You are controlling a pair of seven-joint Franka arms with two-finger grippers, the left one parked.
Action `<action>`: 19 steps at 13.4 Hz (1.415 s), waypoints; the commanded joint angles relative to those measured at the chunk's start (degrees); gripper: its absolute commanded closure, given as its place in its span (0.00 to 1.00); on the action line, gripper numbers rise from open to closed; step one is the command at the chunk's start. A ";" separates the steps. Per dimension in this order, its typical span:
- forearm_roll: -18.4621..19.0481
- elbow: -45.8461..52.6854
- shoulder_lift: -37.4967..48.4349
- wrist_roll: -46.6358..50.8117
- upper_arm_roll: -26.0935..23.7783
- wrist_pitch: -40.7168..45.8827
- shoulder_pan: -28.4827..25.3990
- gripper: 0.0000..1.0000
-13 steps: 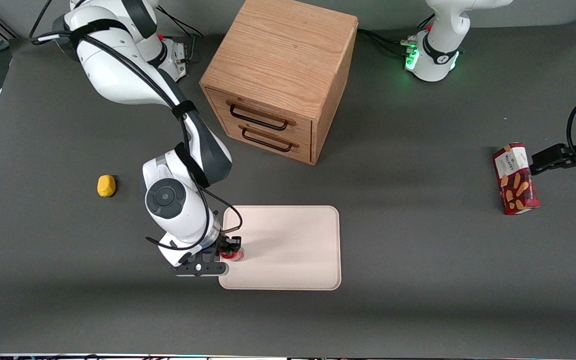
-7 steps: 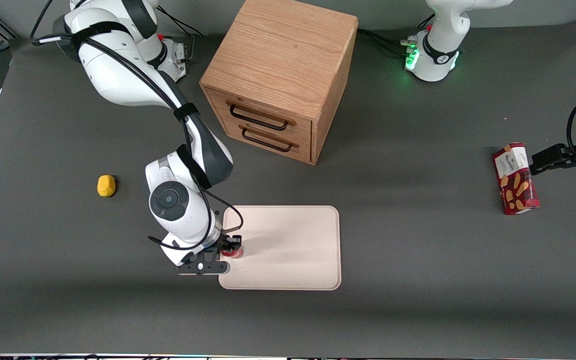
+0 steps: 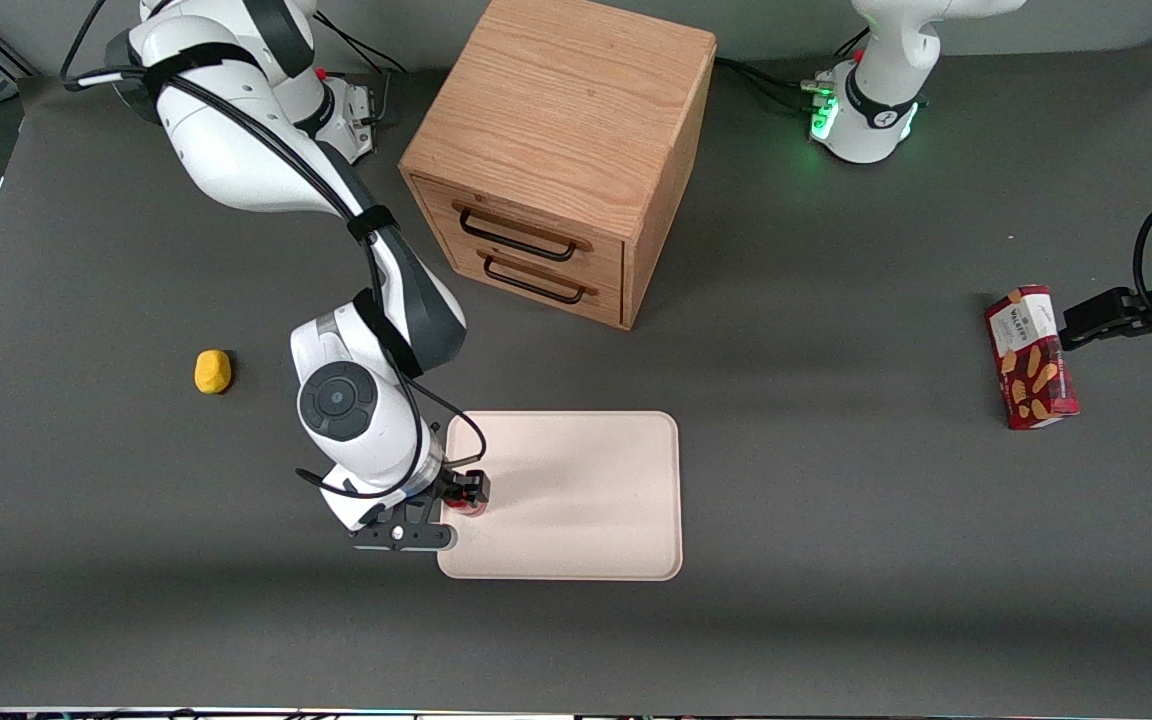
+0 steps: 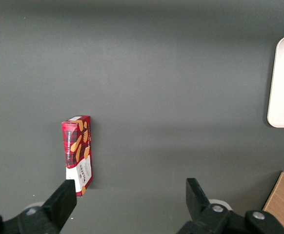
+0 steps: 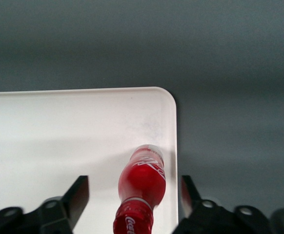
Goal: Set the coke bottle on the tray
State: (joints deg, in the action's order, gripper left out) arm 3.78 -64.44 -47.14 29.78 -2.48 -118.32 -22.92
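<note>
Glossy red showing in the front view: coke bottle (image 3: 471, 506) sitting on the pale cream-pink tray (image 3: 586, 500), close to the tray's edge toward the working arm's end of the table, mostly hidden under the gripper (image 3: 464, 497). Hanging directly above that edge of the tray, white wrist housing with a black fingertip showing past it. Lying well apart on the dark grey table (image 3: 836, 560): a yellow lump (image 3: 213, 371) toward the working arm's end, a red snack box (image 3: 1030, 357) toward the parked arm's end. Standing farther from the front camera than the tray: a wooden drawer cabinet (image 3: 561, 150), both drawers closed.

Showing in the left wrist view: the red snack box (image 4: 78, 147) lying flat on the grey table (image 4: 171, 87), a rounded corner of the tray (image 4: 283, 83) at the frame's edge, a wooden corner of the cabinet (image 4: 283, 202).

Looking down in the right wrist view: the coke bottle (image 5: 143, 187) standing upright on the tray (image 5: 59, 141), just beside the low rim and near a rounded corner. Black fingers (image 5: 76, 195) standing wide apart on either side of the bottle, gripper (image 5: 134, 195) straddling it, clear gaps visible between each finger and the red body, nothing clamped. Dark table (image 5: 230, 73) surrounding the tray's corner.
</note>
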 commanded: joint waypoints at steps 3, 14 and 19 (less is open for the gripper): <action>0.62 -0.25 4.14 3.26 0.11 4.91 -0.11 0.00; 0.71 -12.79 32.42 -2.33 -14.46 32.17 17.53 0.00; 0.18 -18.17 41.24 -18.68 -12.04 34.20 24.24 0.00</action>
State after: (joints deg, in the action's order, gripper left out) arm 4.01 -78.19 -9.27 16.73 -16.15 -83.10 -0.29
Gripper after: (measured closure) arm 0.000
